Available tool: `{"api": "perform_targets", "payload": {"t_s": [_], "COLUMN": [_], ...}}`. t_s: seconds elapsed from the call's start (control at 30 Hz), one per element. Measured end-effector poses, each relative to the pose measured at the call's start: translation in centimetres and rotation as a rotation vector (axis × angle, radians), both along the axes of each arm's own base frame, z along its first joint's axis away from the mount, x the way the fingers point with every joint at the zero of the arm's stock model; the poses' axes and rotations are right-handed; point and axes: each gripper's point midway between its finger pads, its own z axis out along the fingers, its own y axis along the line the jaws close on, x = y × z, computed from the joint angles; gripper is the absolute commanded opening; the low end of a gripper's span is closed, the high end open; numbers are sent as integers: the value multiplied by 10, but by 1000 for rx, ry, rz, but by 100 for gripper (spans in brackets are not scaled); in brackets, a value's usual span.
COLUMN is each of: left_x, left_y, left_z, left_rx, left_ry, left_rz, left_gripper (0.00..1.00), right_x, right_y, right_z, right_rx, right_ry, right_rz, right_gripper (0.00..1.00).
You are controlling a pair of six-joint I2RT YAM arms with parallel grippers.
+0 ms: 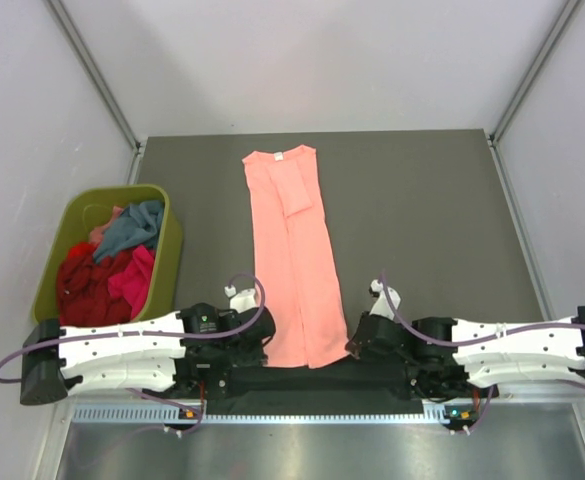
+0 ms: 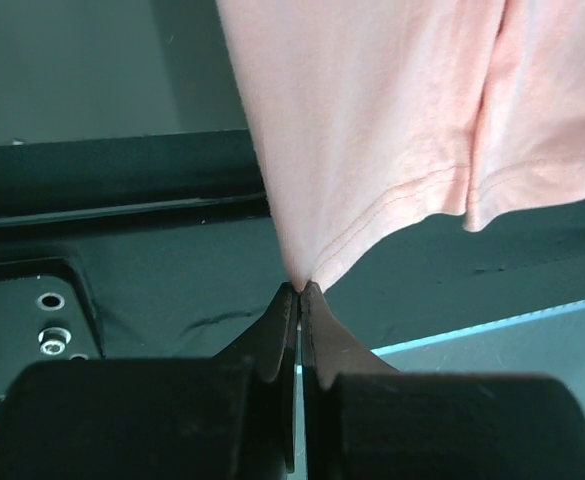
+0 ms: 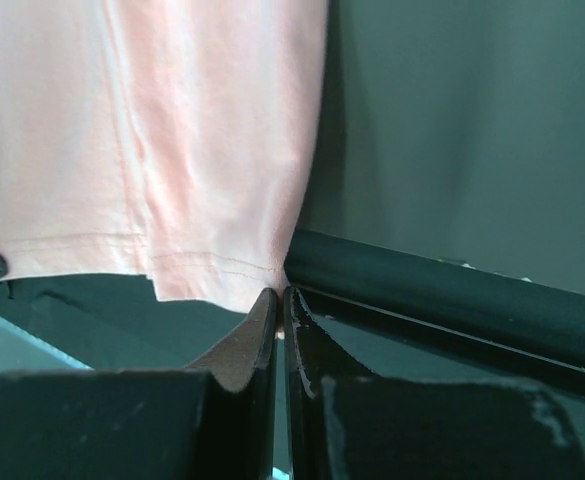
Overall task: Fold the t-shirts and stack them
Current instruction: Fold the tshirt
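The long salmon-pink cloth t-shirt (image 1: pixel 292 240) lies as a narrow folded strip on the dark grey table (image 1: pixel 422 220). The left gripper (image 2: pixel 300 290) is pinched closed on its near left hem corner. The right gripper (image 3: pixel 280 293) is closed on the near right corner.

Dark grey table (image 1: pixel 422 220), seen from above. A salmon-pink t-shirt (image 1: pixel 292 260), folded into a long narrow strip, lies along the table's middle with its collar at the far end. An olive-green bin (image 1: pixel 172 255) stands at the left edge.
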Motion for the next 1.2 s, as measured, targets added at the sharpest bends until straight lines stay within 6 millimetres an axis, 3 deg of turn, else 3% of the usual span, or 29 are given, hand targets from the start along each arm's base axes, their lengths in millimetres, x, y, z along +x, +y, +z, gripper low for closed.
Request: {"api": "perform_targets", "payload": {"t_s": [0.2, 0.47, 0.7, 1.0, 1.2], "left_x": [12, 64, 141, 253, 321], "left_y": [-6, -8, -3, 10, 24], "left_z": [2, -1, 11, 15, 23], "left_rx": [-25, -34, -47, 18, 16], "left_ry": [-28, -11, -35, -103, -154], "left_rz": [23, 111, 166, 166, 191], "left_gripper": [0, 0, 0, 0, 0], "right_x": [14, 56, 124, 225, 287], "right_y": [10, 27, 24, 61, 79], "right_z": [20, 41, 38, 56, 51], "right_rx": [-15, -109, -245, -296, -329], "right_ry": [-92, -220, -284, -340, -344], "right_rz": [17, 27, 14, 70, 103], "right_gripper": [0, 0, 0, 0, 0]}}
